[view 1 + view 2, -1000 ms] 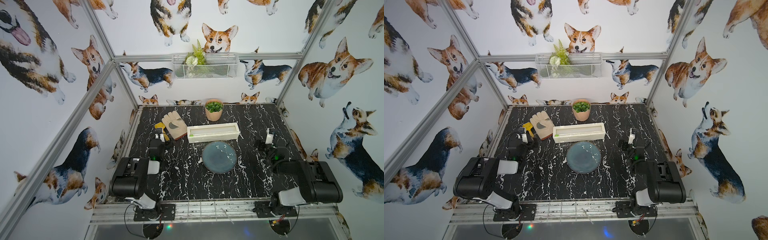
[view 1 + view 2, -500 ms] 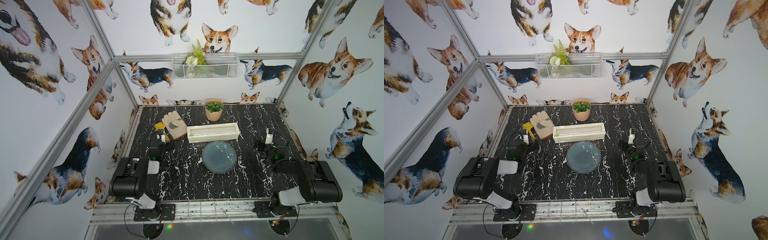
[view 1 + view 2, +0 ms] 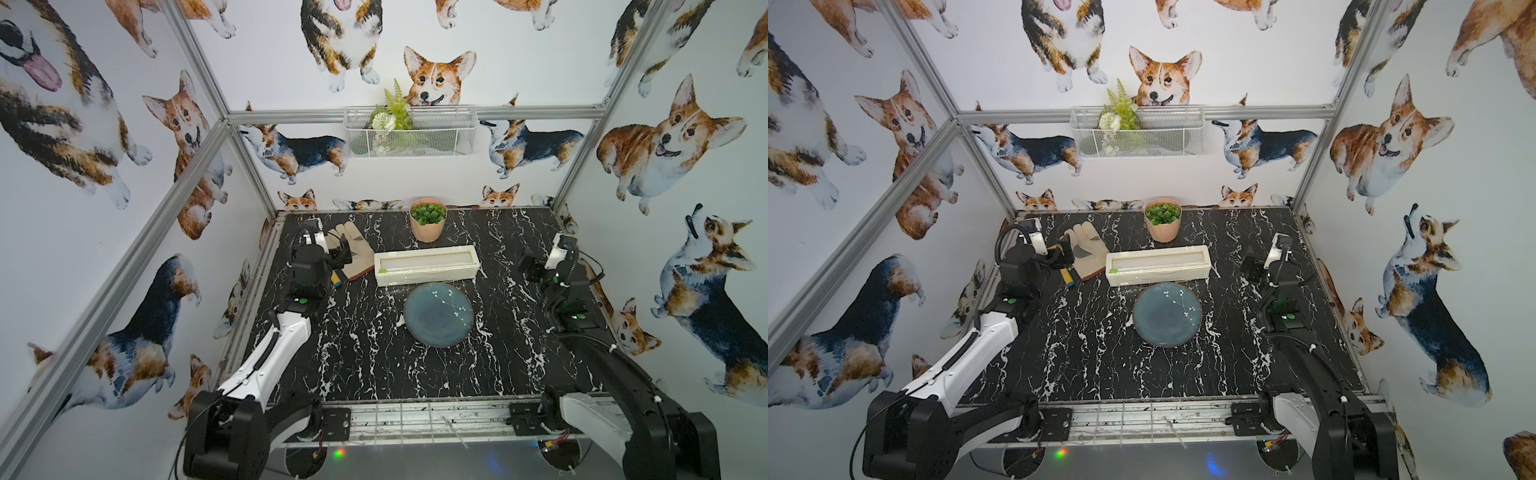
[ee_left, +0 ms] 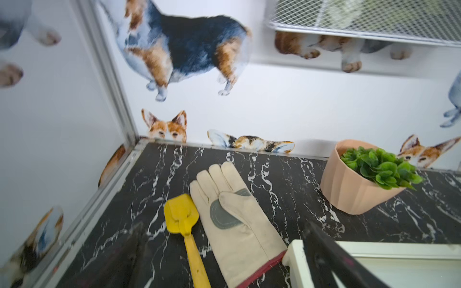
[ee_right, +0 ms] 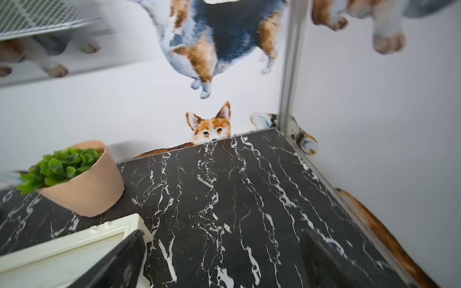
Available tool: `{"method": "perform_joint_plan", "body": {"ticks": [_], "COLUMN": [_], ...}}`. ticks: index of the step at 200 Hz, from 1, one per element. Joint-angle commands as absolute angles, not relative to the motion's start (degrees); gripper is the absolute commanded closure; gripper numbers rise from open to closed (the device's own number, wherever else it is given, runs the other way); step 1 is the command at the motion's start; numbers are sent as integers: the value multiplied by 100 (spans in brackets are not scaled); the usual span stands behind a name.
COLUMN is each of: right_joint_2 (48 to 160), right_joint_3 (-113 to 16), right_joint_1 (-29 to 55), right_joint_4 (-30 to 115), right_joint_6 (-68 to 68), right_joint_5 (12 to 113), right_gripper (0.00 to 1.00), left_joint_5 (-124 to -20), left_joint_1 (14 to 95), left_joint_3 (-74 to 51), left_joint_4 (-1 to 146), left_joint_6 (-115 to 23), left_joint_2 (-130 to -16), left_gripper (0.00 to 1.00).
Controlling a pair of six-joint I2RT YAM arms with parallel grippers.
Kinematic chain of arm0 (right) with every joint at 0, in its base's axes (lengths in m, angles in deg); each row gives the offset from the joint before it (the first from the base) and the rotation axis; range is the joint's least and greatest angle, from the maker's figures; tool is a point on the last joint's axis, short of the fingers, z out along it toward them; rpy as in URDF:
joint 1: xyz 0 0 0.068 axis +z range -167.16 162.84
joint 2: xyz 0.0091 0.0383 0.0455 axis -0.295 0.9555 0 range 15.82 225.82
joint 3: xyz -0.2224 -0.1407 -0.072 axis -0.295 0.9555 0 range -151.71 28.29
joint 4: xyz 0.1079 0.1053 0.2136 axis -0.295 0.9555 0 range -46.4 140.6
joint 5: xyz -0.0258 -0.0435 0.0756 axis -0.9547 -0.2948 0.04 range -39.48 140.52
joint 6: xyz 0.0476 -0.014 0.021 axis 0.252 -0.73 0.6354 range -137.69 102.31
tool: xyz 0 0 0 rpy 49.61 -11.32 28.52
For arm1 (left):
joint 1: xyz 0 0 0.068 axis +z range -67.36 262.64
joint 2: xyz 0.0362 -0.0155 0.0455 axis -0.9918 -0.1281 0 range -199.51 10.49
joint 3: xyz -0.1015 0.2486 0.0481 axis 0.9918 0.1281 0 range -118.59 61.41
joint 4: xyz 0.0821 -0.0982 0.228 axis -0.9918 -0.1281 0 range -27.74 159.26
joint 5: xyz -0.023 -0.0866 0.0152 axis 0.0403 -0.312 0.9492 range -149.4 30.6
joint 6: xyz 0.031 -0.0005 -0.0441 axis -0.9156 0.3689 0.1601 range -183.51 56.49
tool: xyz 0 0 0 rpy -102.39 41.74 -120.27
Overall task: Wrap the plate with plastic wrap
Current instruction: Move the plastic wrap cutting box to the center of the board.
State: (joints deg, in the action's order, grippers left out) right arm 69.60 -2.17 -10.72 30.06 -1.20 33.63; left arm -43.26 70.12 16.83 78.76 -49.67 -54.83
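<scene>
Both arms stretch forward flanking the dispenser box, left fingers and right fingers apart, empty; both wrist views cut the box off.

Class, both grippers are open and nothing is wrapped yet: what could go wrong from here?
The open left gripper hangs near the beige work glove beside the long cream-white dispenser box; it might snag the glove instead.
The round blue-grey plate lies close to that box, so drawing the transparent plastic wrap could shove it.

The left arm and right arm unfold, elbows swinging back over the front rail. The left gripper rises near the work glove.
</scene>
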Motion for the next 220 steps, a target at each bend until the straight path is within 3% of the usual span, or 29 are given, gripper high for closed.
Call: {"method": "perform_joint_plan", "body": {"ticks": [1,20,46,68,89,120,149,220], "right_joint_2": [6492,6081,6358,7091,7565,7851,8288,9658], "right_joint_3": [70,302,-114,-881,-1270,-992,-895,-1370], "right_joint_1": [-1195,-1637,-1631,-1409,-961,-890,-750,-337], "right_joint_4": [4643,4380,5133,6125,6486,5606,4955,4150], "right_joint_6": [2407,2319,2263,2081,1896,2134,2394,2674], "right_joint_5": [2007,3369,3816,3952,3922,5782,6782,7947], "right_gripper": [0,0,0,0,0,2,5,11], "left_joint_5": [-3803,-4997,-6556,-7206,-7482,-7698,-7754,-8308], "left_joint_1": [7078,7179,7150,6964,6702,6278,6119,6127], "left_joint_3": [1572,1890,2321,2522,2366,2019,1786,738], "left_joint_4": [5685,6242,7306,8018,8175,8238,8319,8631], "left_joint_6": [-2923,-2648,-2087,-1862,-1885,-1918,-1871,-1741], "left_joint_2": [-5369,-5279,-5517,-5957,-6423,-7053,-7643,-9098], "left_gripper": [0,0,0,3,5,7,7,14]}}
